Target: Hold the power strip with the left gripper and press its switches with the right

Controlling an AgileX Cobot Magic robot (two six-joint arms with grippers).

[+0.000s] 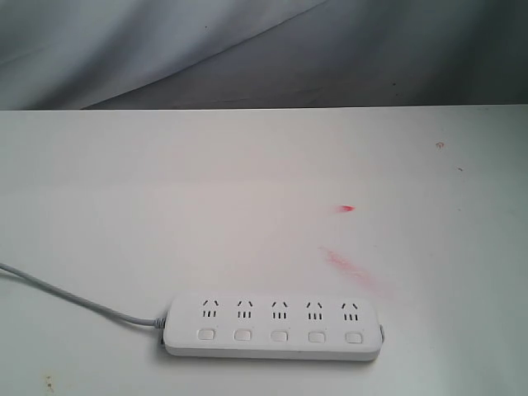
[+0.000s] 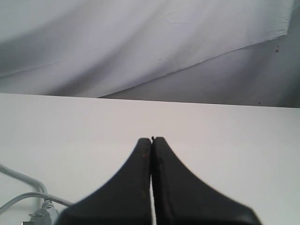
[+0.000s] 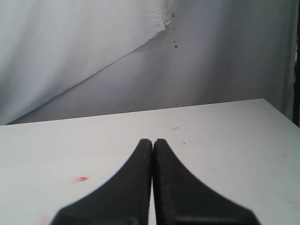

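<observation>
So the white bench (image 1: 124,206) fills most of the exterior view. Its near edge and both sides are cut off by the frame, and only the far edge shows, running straight across under a wrinkly grey-white cloth (image 1: 165,49) hung behind it. There's loads of bare surface between that edge and the strip, plus more to the right of it.

The left gripper (image 2: 151,140) and right gripper (image 3: 153,141) only show up in their own wrist views. Both are up above the bench, jaws pressed together tip to tip with nothing between them. The rest of each arm is out of frame.

The power strip (image 1: 275,324) lies flat close to the near side of the exterior view, long way across and a bit right of centre, with nothing touching it. There's a small dark bit on its right end, but I can't make out what it is.

Its grey cord (image 1: 74,295) leaves the left end and runs off the left edge of the view. The left wrist view catches some looped cord and a blurry lump beside it, too fuzzy to call.

The five switches (image 1: 280,335) sit in a row on the near side of the sockets, and I can't tell whether any is on or off. There's a red blot (image 1: 346,208) and a fainter red streak (image 1: 348,266) on the bench behind the strip's right half.
</observation>
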